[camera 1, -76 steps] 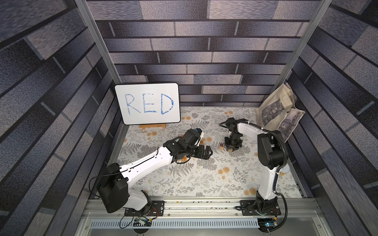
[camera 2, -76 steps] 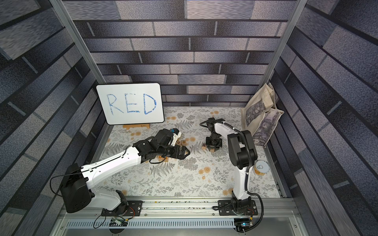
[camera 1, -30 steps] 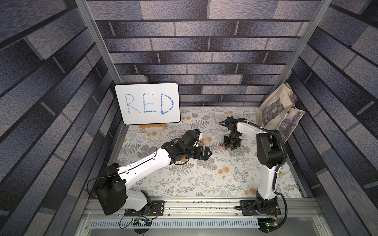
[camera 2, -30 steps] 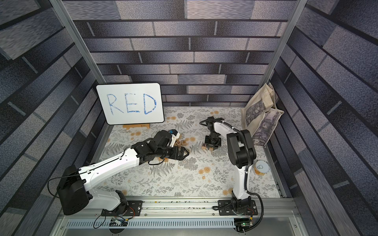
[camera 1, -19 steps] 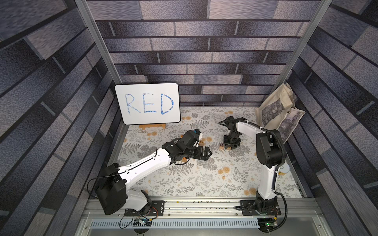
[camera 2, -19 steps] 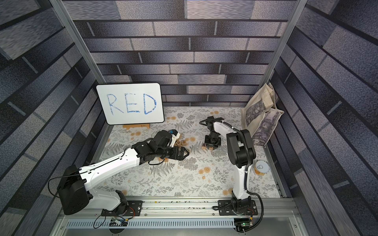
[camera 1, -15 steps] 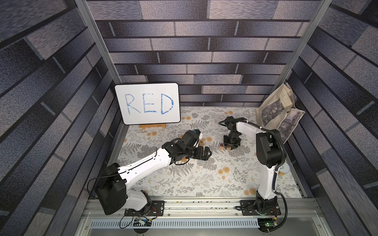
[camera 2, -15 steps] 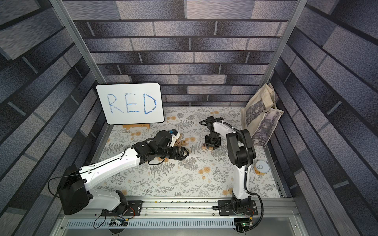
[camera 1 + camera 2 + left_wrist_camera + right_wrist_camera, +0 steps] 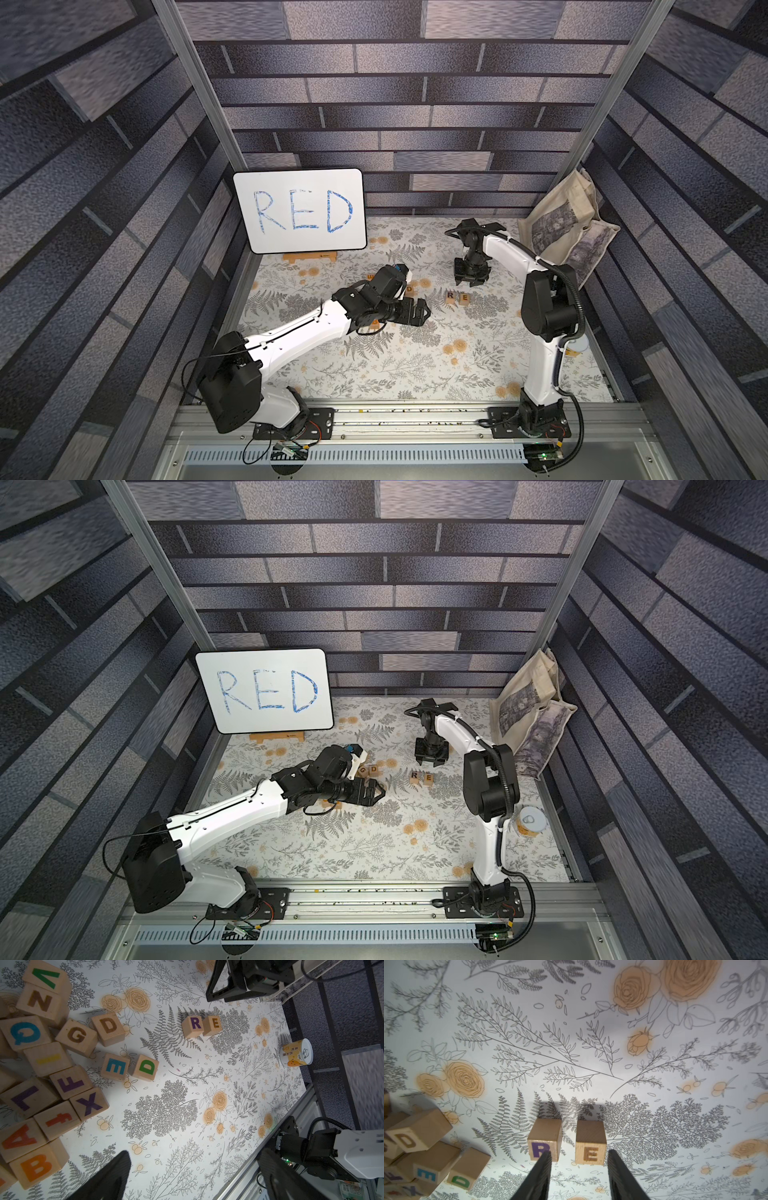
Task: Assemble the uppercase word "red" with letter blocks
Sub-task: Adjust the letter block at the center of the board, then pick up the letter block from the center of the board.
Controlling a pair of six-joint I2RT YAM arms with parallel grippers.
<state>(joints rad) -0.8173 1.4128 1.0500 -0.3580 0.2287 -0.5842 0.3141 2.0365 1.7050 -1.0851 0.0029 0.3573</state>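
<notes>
Since a second ago the right hand (image 9: 579, 1153) has spread its fingers (image 9: 542, 1169) and released the E block (image 9: 590, 1148); it hovers open, lifted up and back, clear behind that cube. E rests on the floral bench (image 9: 415, 365) just beside the purple R block (image 9: 450, 296), right of centre in a top view, a narrow gap between. Two letters look placed; only D remains. Next calls for fetching the green D block (image 9: 145, 1068), lying beside a blue E block (image 9: 115, 1069) at the edge of the loose pile (image 9: 41, 1053), and setting it squarely after E. Left hand (image 9: 194, 1152) hangs wide open, empty. Cubes are pale wood.
</notes>
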